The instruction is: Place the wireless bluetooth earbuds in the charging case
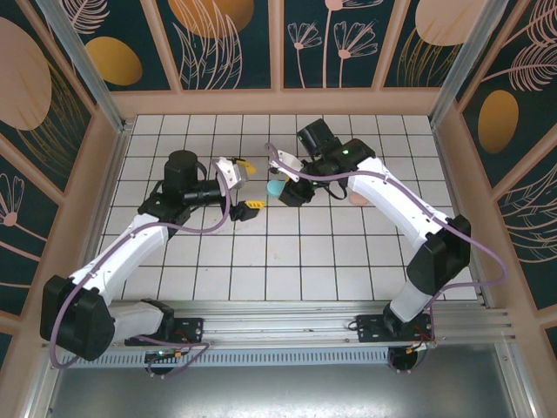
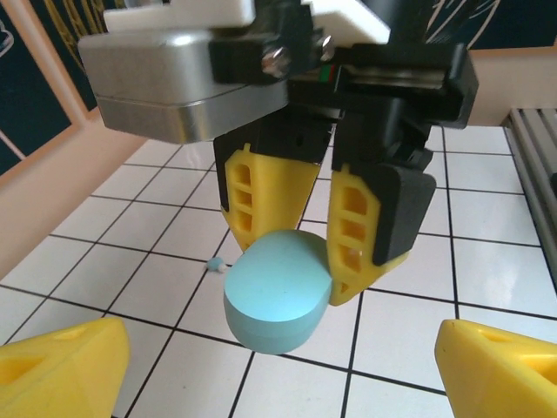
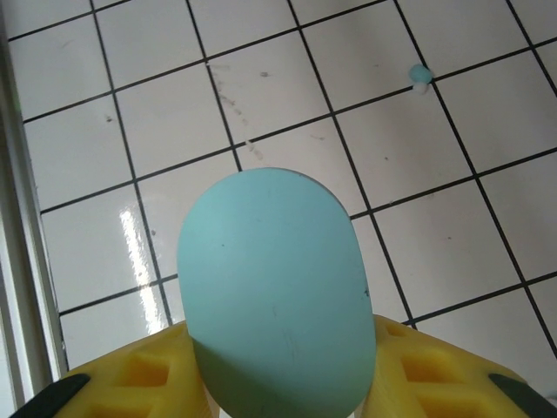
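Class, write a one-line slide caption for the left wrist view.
Right pincer holds a blue case over the tiled table; a tiny teal earbud lies nearby.

The charging case (image 3: 274, 296) is smooth, matt teal plastic with faint specks on its flat face. The right pincer (image 2: 300, 261) has moulded yellow plastic fingers (image 2: 261, 187) backed with matt black pads (image 2: 405, 205). The housing (image 2: 174, 96) above them is satin-bright metal. The tabletop (image 3: 261, 78) is glossy white tile, lightly scuffed, with dark grout lines. The earbud (image 3: 420, 75) looks like teal plastic.
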